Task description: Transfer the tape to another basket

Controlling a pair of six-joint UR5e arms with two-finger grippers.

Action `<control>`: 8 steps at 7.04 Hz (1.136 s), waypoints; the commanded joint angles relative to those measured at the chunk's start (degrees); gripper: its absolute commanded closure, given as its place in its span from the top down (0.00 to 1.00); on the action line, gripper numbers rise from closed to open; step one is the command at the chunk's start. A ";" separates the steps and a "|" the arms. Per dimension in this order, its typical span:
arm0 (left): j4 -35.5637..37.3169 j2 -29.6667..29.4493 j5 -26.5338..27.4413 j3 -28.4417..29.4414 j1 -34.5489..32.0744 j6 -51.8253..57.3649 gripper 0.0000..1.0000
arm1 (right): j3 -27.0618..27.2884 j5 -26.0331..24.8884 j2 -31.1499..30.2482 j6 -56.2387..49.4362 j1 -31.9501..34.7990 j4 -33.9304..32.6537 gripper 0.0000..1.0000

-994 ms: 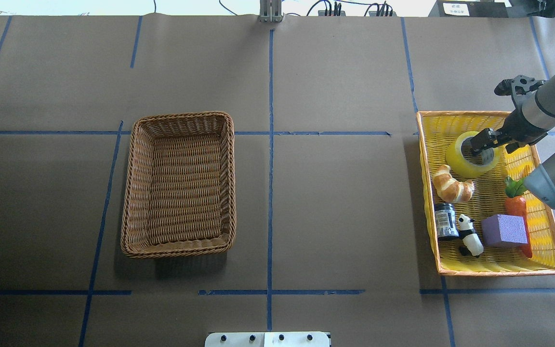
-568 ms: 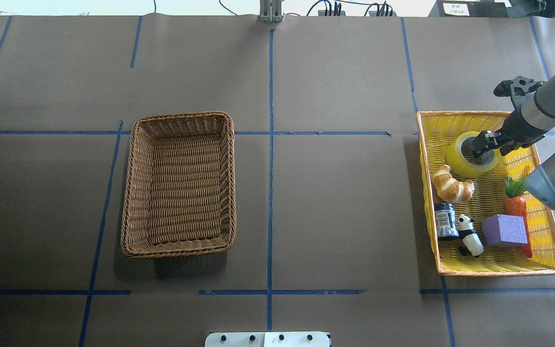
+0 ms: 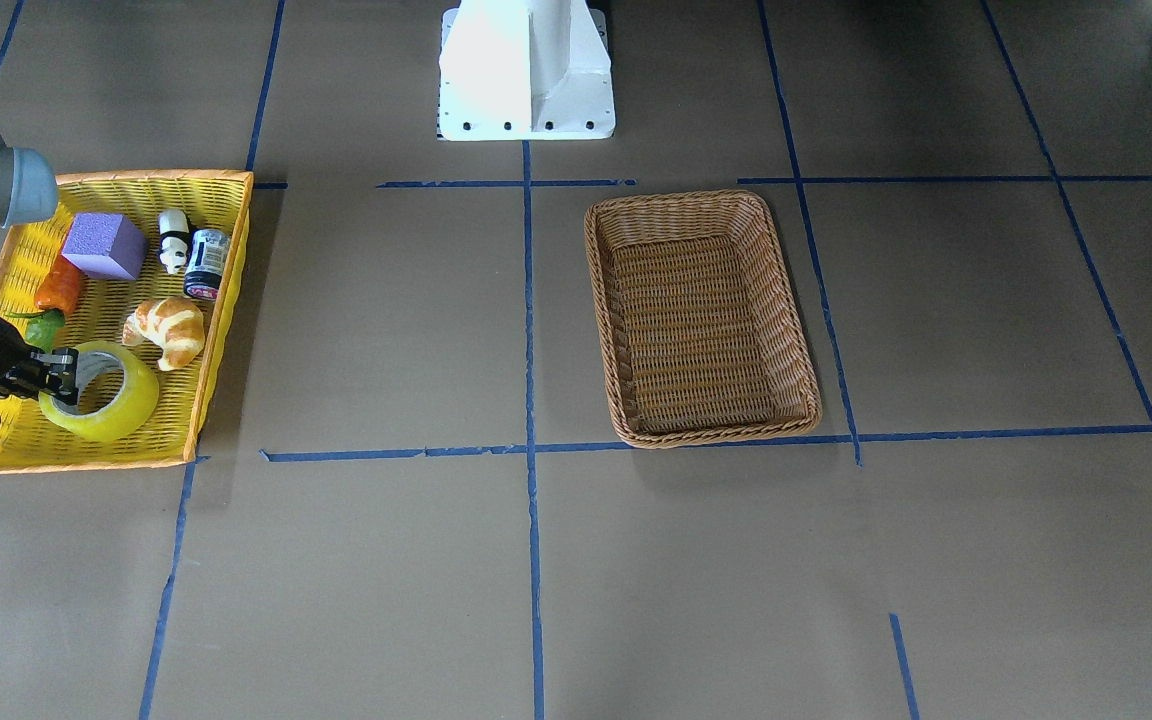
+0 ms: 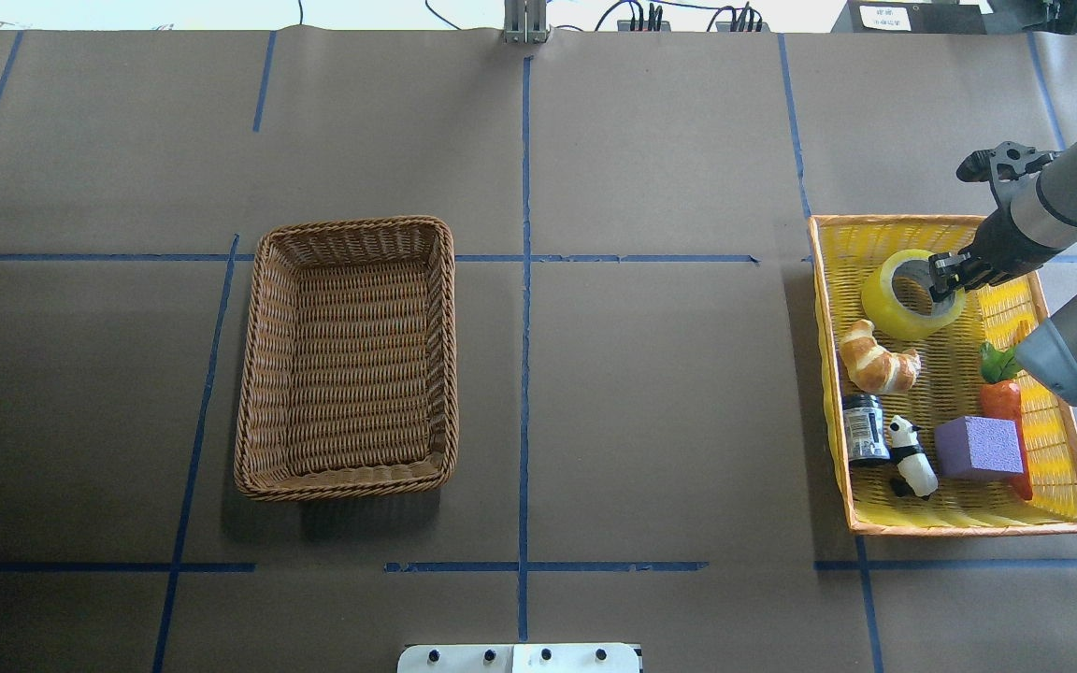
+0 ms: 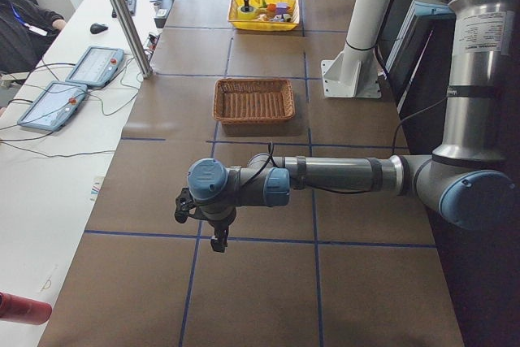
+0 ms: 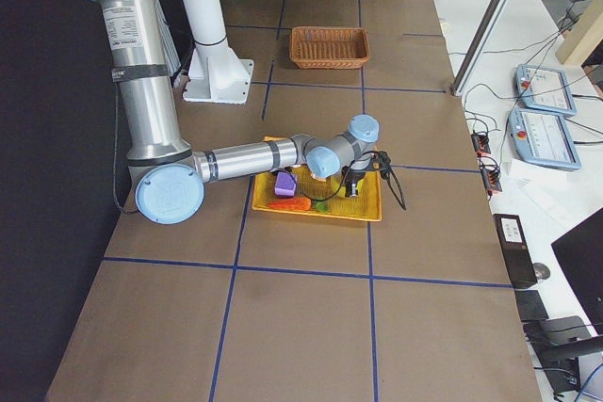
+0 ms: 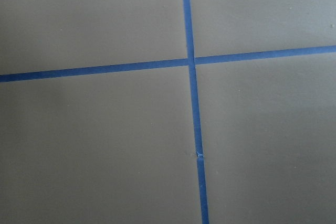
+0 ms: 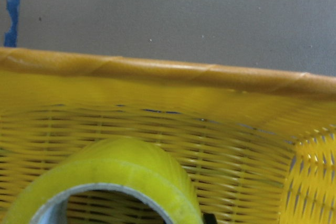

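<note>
The yellow tape roll [image 4: 889, 308] sits tilted in the far end of the yellow tray [image 4: 969, 525]; it also shows in the front view [image 3: 126, 405] and fills the bottom of the right wrist view [image 8: 121, 174]. My right gripper [image 4: 947, 276] is shut on the roll's right wall, one finger inside the core, as the front view [image 3: 54, 372] also shows. The brown wicker basket [image 4: 256, 374] stands empty left of centre, far from the tape. My left gripper [image 5: 216, 240] hangs over bare table; I cannot tell whether it is open or shut.
In the tray with the tape lie a croissant [image 4: 875, 360], a dark jar [image 4: 864, 430], a panda figure [image 4: 911, 456], a purple block [image 4: 978, 447] and a carrot [image 4: 1001, 397]. The tray's orange rim [image 8: 157, 72] lies just beyond the roll. The white robot base [image 3: 526, 70] stands at the table's edge.
My right gripper has drawn slightly toward the far side, and the tape roll has shifted and tipped with it. Everything else is still.
</note>
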 commanded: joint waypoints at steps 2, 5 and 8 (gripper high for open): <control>0.16 0.13 0.16 -3.71 0.00 -0.09 1.00 | 8.76 0.57 0.01 7.19 2.08 -0.15 0.00; -0.11 -0.75 -0.10 -8.10 0.61 -5.76 1.00 | 14.85 1.98 2.38 23.19 0.34 -0.15 0.00; -9.98 -0.67 -3.43 -13.83 7.26 -31.73 1.00 | 19.42 3.12 3.61 38.10 -3.70 4.11 0.00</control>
